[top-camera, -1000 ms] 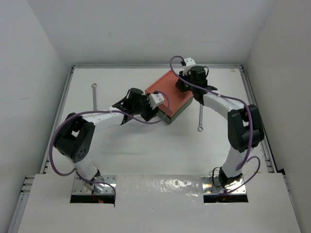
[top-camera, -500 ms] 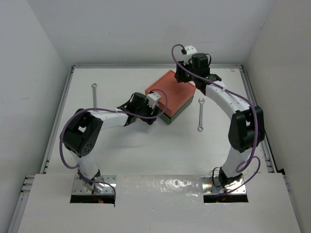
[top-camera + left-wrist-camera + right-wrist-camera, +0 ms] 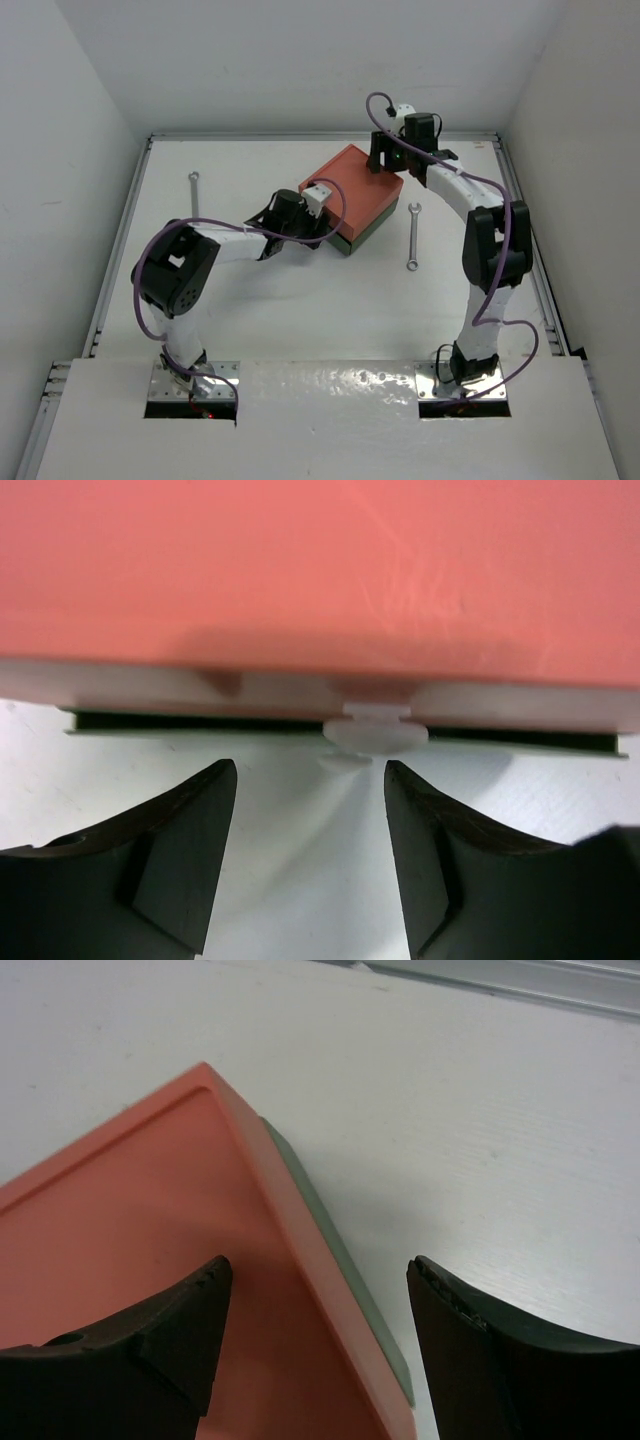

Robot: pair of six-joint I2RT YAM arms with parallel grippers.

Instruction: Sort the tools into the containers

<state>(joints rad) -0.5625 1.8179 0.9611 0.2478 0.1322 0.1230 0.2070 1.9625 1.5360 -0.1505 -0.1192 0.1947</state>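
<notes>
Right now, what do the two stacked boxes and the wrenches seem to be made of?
Orange-red box: likely plastic, matte, uniform colour with faint scuffs. Dark green box beneath: probably the same plastic; only its edge shows. Knob: translucent white plastic, apparently. Left wrench and right wrench: bare metal by their silver-grey sheen, though small here.

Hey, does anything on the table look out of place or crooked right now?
The orange box sits stacked on the green box, both turned diagonally on the table. One wrench lies loose at far left, another wrench right of the stack. Neither is in a box.
</notes>
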